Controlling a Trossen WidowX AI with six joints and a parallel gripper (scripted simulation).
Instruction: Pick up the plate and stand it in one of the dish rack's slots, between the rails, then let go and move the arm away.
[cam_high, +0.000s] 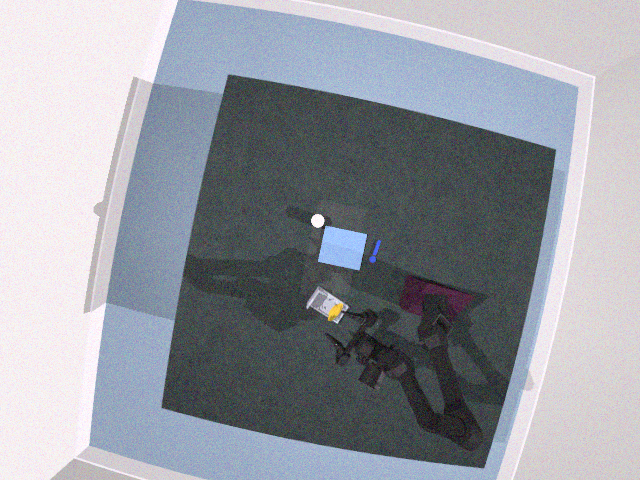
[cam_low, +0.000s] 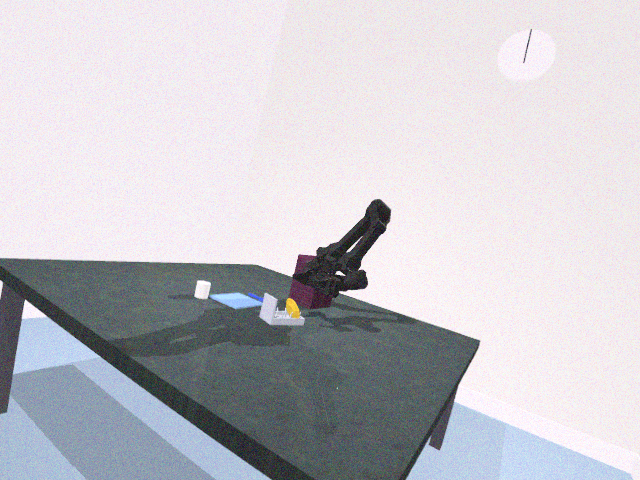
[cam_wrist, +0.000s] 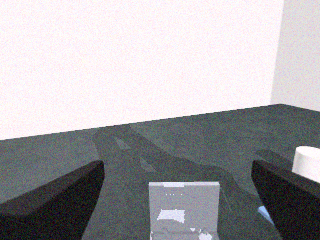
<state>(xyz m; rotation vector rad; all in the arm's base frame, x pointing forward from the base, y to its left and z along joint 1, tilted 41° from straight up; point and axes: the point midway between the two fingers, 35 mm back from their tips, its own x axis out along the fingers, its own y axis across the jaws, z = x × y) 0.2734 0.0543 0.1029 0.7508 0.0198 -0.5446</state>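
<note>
The yellow plate (cam_high: 336, 310) stands on edge in the rack (cam_high: 321, 301), at the rack's end nearest the arm, between the rails; the exterior view shows it upright (cam_low: 292, 307) in the white rack (cam_low: 273, 313), with the rack's tall end wall on the far side from the arm. The gripper (cam_high: 352, 330) hangs apart from the plate, its fingers spread wide and holding nothing; in the wrist view the two dark fingers sit at the left and right edges of the picture with bare tabletop and the rack's end wall (cam_wrist: 184, 205) between them, and the plate lies out of that view. A gap of table (cam_high: 248, 392) separates the gripper from the rack. Beyond the rack lie a blue square (cam_high: 342, 248), a white cup (cam_high: 317, 220) at its corner, and a blue pen (cam_high: 374, 251) just beside it. A maroon box (cam_high: 413, 294) stands near the arm. The rack sits well inside the table's edges, with wide dark tabletop on every side.
</note>
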